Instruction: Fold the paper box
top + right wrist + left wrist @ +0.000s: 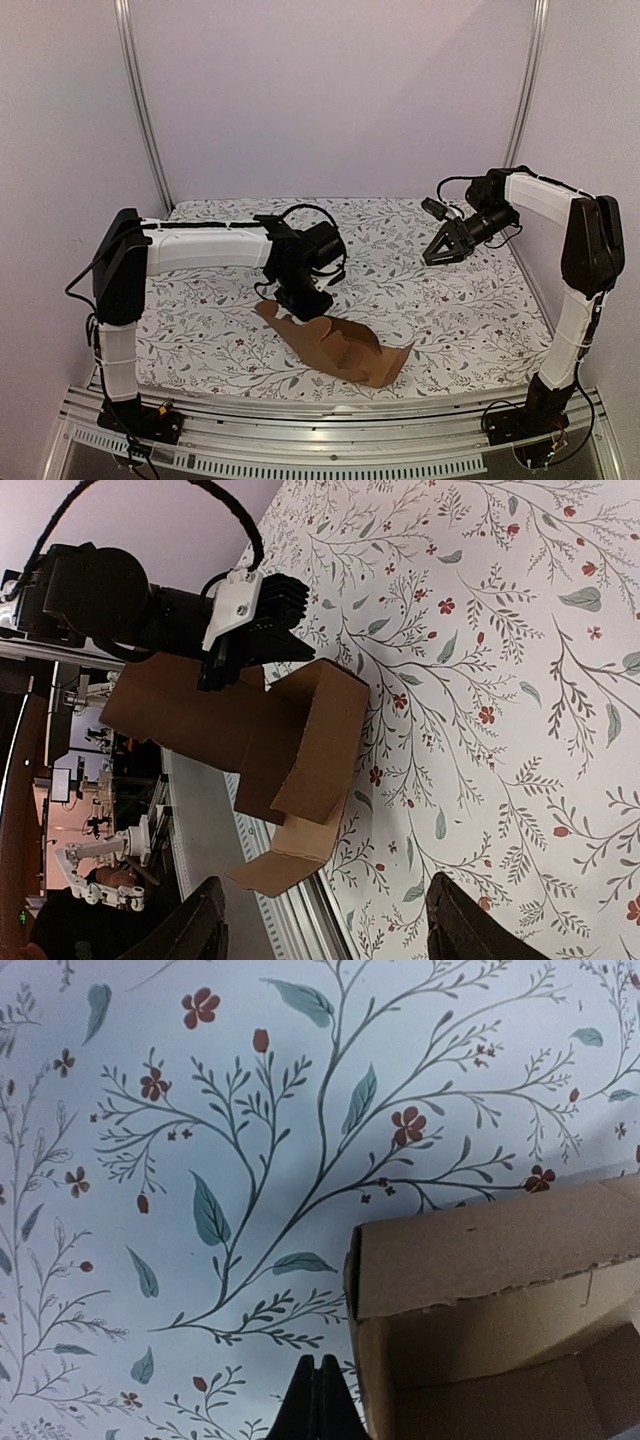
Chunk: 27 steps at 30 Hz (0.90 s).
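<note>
Paper box [340, 350] half-folded on floral cloth [450, 310]; left hand [316, 1375] pressed together beside it, right hand [443, 248] spread.

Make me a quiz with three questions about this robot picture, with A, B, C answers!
1. Where is the paper box?
A) near the front edge of the table
B) against the back wall
C) on the floor

2. What colour is it?
A) white
B) brown
C) blue

3. How is the right gripper?
A) shut on the box
B) shut, empty
C) open

Answers:
1 A, the top view shows it close to the front edge.
2 B, it is plain brown cardboard.
3 C, its fingers are spread wide and hold nothing.
</note>
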Each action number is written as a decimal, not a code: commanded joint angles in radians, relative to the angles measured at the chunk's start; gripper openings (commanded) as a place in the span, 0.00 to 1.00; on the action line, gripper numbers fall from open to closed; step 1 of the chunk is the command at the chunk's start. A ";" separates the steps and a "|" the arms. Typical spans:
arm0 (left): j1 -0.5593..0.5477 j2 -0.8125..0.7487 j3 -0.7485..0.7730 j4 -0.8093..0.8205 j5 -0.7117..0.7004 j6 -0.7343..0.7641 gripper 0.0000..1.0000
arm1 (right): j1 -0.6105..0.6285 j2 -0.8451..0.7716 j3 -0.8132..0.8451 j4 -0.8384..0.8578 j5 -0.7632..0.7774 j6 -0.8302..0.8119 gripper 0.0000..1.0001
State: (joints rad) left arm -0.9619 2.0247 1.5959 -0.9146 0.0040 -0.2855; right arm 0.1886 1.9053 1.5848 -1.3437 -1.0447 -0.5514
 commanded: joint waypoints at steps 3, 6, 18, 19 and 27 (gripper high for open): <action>-0.008 -0.033 -0.015 0.049 -0.042 0.008 0.00 | -0.001 0.024 0.012 -0.008 0.008 -0.007 0.66; -0.008 -0.084 -0.031 0.074 -0.070 0.010 0.00 | -0.002 0.027 0.012 -0.008 0.010 -0.008 0.66; -0.115 -0.254 -0.116 0.027 -0.306 -0.361 0.56 | -0.002 0.026 0.013 -0.011 0.019 -0.014 0.66; -0.130 -0.244 -0.127 0.012 -0.291 -0.400 0.57 | -0.002 0.027 0.016 -0.015 0.019 -0.017 0.66; -0.193 -0.134 -0.093 -0.071 -0.236 -0.509 0.57 | -0.001 0.042 0.032 -0.058 0.002 -0.063 0.66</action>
State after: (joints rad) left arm -1.1385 1.8412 1.4883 -0.9180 -0.2466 -0.7090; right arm 0.1886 1.9228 1.5852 -1.3437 -1.0328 -0.5766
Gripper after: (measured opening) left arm 0.575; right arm 0.662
